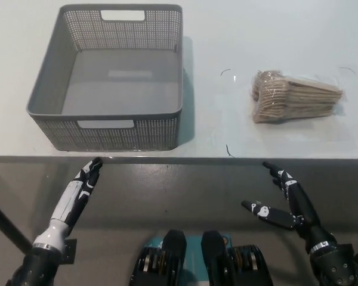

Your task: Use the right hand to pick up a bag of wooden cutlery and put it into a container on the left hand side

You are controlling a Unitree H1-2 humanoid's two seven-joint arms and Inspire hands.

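Not yet started: the reach for the bag comes first.
The bag of wooden cutlery (pixel 295 96) lies on the worktop (pixel 227 36) at two o'clock, well apart from the empty grey basket (pixel 125 134) at ten. The right robot hand (pixel 283 202) hangs below the edge at five, fingers spread and empty; it must rise over the bag. The left robot hand (pixel 77 193) rests at seven, empty.

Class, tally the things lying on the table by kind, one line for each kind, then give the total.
Grey basket: 1
Bag of wooden cutlery: 1
Total: 2
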